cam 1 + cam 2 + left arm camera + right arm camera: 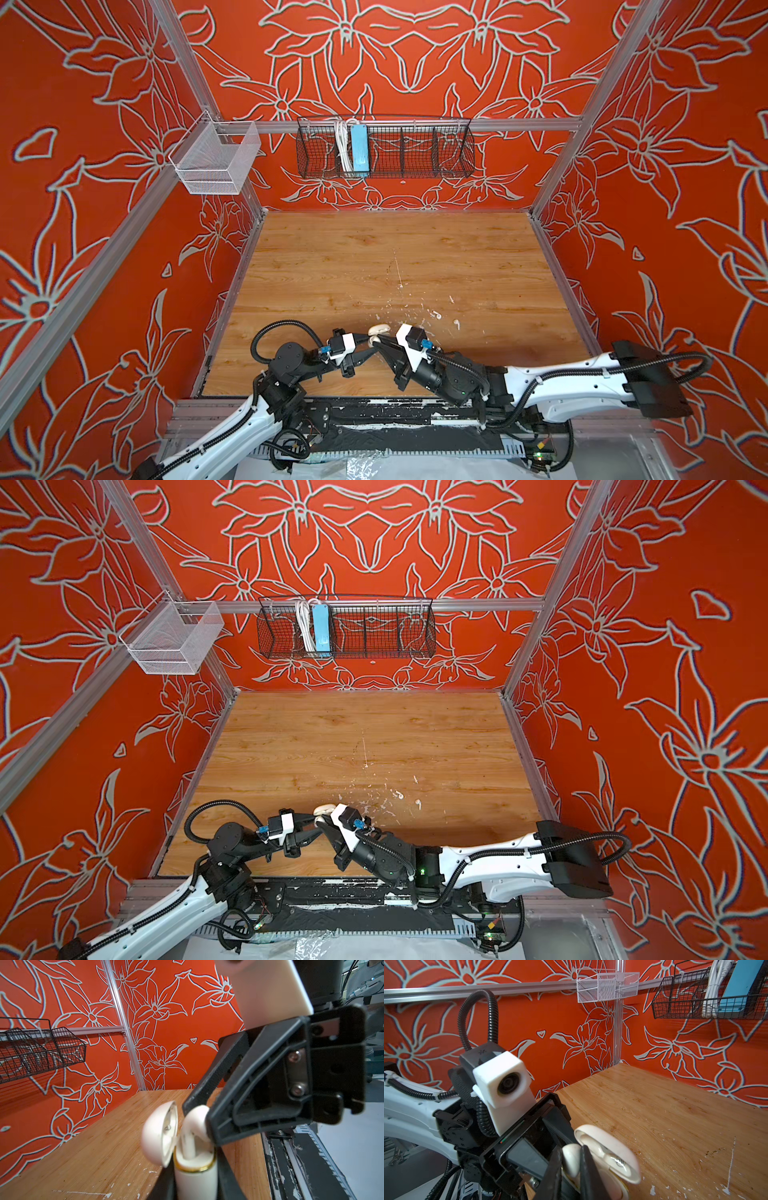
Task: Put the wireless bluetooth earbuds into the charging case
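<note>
My left gripper is shut on the body of the white charging case, which has a gold rim. Its lid is hinged open towards the table. My right gripper is shut on the bulb of one white earbud. That earbud stands over the open case with its stem down in a socket. In both top views the two grippers meet tip to tip near the table's front middle, at the case. A second small white earbud lies on the table to the right.
White paint flecks and scratches are scattered over the wooden table near the grippers. A black wire basket hangs on the back rail, and a white mesh basket on the left side rail. The black front rail lies at the table's front edge.
</note>
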